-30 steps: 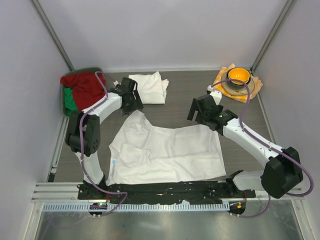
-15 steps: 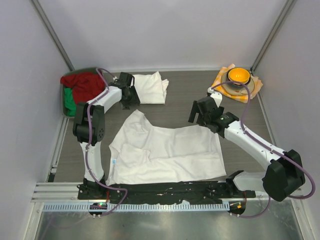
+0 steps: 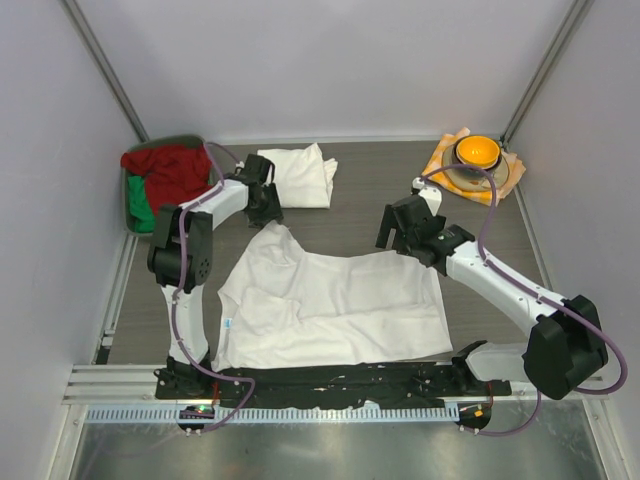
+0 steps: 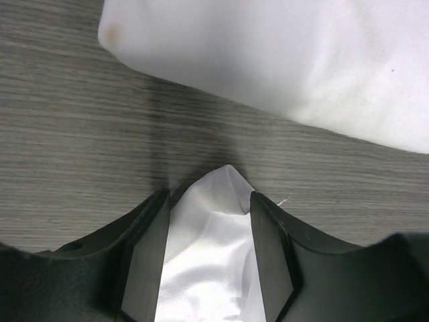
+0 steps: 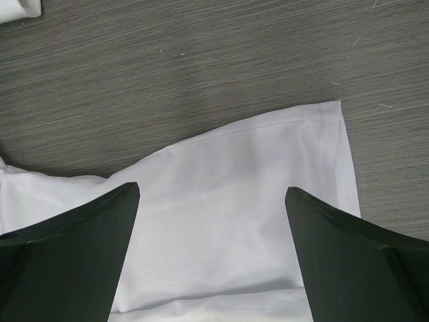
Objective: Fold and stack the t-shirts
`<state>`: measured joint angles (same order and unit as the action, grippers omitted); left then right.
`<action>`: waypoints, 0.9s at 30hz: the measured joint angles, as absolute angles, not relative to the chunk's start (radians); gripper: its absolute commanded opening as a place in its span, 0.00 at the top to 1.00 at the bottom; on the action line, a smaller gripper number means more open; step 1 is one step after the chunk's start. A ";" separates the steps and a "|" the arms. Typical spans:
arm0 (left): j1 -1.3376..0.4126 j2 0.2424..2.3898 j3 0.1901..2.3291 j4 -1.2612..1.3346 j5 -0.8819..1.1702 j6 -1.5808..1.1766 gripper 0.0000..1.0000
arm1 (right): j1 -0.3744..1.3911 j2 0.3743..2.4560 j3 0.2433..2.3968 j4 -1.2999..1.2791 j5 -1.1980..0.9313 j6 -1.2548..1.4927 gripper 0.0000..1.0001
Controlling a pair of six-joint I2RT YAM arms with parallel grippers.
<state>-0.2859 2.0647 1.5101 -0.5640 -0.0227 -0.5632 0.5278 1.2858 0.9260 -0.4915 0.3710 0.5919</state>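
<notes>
The fold seems to be starting: the left claw (image 4: 209, 196) is closing on the far left corner of the spread t-shirt (image 3: 330, 300) on the surface (image 3: 370, 180). The right claw (image 5: 211, 194), spread wide over the right corner, must grip next.

Seen from above, the fingertips of the left gripper (image 3: 266, 212) hide under its own wrist. The left wrist view cuts the folded shirt (image 4: 288, 54) off at top and right, and whether the fingers (image 4: 144, 261) pinch the spread shirt (image 4: 208, 255) between them is unclear. That shirt also runs off the bottom of the right wrist view.
</notes>
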 measured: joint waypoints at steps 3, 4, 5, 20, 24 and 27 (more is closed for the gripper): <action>-0.286 2.062 1.501 -0.552 -0.027 -0.555 0.51 | 0.528 1.286 0.920 -0.492 0.370 0.592 0.03; -0.286 2.062 1.501 -0.552 -0.030 -0.549 0.52 | 0.528 1.286 0.920 -0.491 0.368 0.591 0.03; -0.286 2.062 1.500 -0.551 -0.030 -0.548 0.56 | 0.528 1.286 0.919 -0.490 0.367 0.591 0.03; -0.286 2.068 1.500 -0.553 -0.086 -0.544 0.93 | 0.492 1.286 0.915 -0.494 0.398 0.591 0.03; -0.286 2.067 1.499 -0.553 -0.101 -0.551 0.97 | 0.404 1.306 0.905 -0.493 0.409 0.596 0.04; -0.287 2.066 1.499 -0.558 -0.117 -0.564 0.99 | 0.327 1.371 0.904 -0.489 0.398 0.606 0.05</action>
